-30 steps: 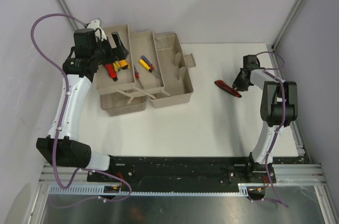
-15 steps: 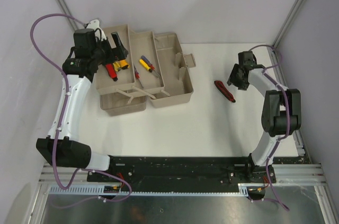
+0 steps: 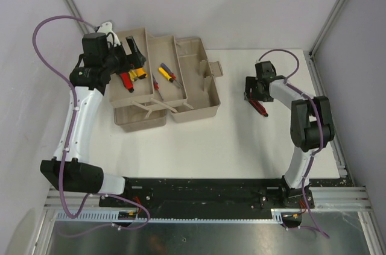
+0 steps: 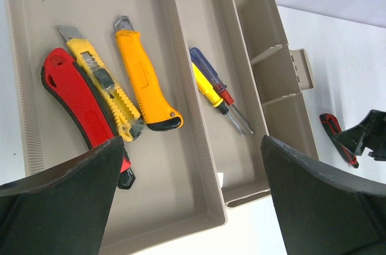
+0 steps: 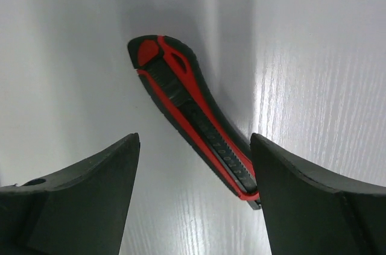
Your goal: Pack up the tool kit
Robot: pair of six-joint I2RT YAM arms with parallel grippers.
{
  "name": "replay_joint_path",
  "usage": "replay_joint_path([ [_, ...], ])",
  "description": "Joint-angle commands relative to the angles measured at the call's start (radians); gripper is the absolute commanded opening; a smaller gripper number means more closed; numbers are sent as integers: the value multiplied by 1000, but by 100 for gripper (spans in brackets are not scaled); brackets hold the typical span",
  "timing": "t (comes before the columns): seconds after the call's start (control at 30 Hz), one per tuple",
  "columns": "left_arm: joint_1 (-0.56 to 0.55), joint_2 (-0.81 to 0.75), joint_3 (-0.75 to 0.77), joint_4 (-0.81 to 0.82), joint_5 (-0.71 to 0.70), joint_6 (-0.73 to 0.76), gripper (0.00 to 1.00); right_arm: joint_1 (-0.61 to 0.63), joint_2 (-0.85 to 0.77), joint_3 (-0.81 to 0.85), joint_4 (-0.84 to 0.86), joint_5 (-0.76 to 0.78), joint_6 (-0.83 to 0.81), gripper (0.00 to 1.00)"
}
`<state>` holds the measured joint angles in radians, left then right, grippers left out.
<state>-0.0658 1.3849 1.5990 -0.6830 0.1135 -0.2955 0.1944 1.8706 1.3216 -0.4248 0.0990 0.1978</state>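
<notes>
Here the beige toolbox (image 3: 194, 99) stands open on the far left part of the white table (image 3: 229, 140), with its trays spread side by side. The left gripper (image 4: 193, 146) hovers over the wide tray (image 4: 36, 38), its fingers fully spread and holding nothing. In this tray lie a red cutter (image 4: 75, 101), a yellow cutter (image 4: 96, 80) and a yellow-handled knife (image 4: 142, 77), close together. In the narrow tray (image 4: 199, 20) beside it lie small screwdrivers (image 4: 211, 86) with blue, yellow and red handles. Well apart from the box, on the right side of the table, a red and black utility knife (image 5: 193, 125) lies flat. The right gripper (image 5: 194, 140) is low over it, with its fingers released, one on each side of the knife, not clamping it.
</notes>
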Motion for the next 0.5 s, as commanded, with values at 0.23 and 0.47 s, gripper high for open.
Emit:
replay_joint_path([
  [0.23, -1, -44, 34, 14, 45, 12, 99, 1, 90, 23, 36, -82, -84, 69],
  [0.47, -1, -56, 45, 15, 61, 19, 99, 4, 125, 31, 15, -87, -38, 39],
])
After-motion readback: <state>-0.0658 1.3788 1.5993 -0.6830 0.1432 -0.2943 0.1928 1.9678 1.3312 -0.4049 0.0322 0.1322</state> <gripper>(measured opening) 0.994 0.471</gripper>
